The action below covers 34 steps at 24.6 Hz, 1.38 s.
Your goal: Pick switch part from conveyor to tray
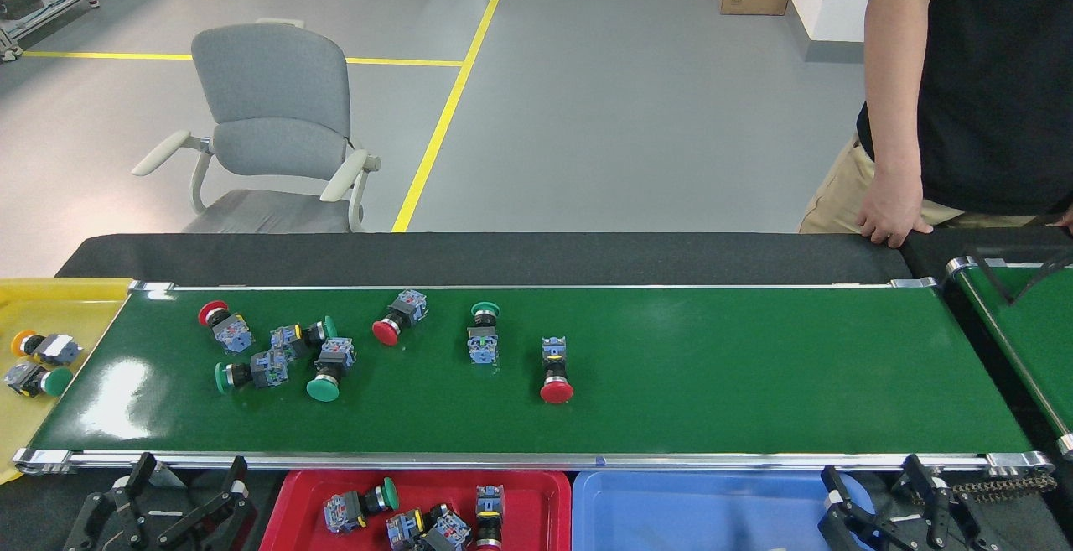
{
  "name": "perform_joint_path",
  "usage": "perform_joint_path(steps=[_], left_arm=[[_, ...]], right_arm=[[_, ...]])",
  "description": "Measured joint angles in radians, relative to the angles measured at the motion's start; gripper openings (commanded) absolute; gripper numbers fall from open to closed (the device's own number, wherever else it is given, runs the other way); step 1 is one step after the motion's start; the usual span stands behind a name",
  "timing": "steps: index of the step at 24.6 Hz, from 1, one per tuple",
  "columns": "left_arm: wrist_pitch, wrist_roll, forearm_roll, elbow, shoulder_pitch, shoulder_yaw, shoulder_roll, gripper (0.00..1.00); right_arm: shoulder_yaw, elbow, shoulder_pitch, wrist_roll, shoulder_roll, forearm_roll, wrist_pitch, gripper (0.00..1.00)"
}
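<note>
Seven switch parts (pixel 556 370) lie on the conveyor (pixel 754 375); four in the red tray (pixel 536 505).

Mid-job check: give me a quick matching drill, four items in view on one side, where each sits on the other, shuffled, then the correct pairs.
Items:
1. orange-capped switch
2. rightmost red-capped switch
3. left gripper
4. person's hand

Places:
A. on the black table edge
B. in the yellow tray
C. on the conveyor
D. left of the red tray, below the belt rail

Pairs: 1-B, 2-C, 3-D, 4-A
</note>
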Motion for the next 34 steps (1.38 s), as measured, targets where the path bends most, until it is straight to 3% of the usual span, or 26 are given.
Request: perform_joint_path(steps=[7,12,19,25,34], left_arm=[[-0.213,-0.012,0.067,0.283,-0.202,0.028,0.077,1.0],[-0.266,-0.004,0.073,0.39,-0.246,0.028,0.158,1.0],[-0.318,0.03,0.073,0.633,-0.379,0.024,0.207,1.0],[-0.384,0.036,0.073,0.837,-0.491,0.021,0.212,1.0],[-0.427,0.037,0.073,0.959,-0.582,-0.012,0.21,1.0]], right_arm=[[0.0,0.0,0.0,0.002,0.002,0.0,-0.017,1.0],[0.001,0.001,0.0,0.002,0.002,0.0,-0.052,1.0],[0.003,0.007,0.0,0.006,0.002,0.0,-0.084,1.0],[0.004,0.018,0.0,0.009,0.002,0.0,-0.111,1.0],[0.005,0.028,0.0,0.01,0.001,0.0,-0.12,1.0]])
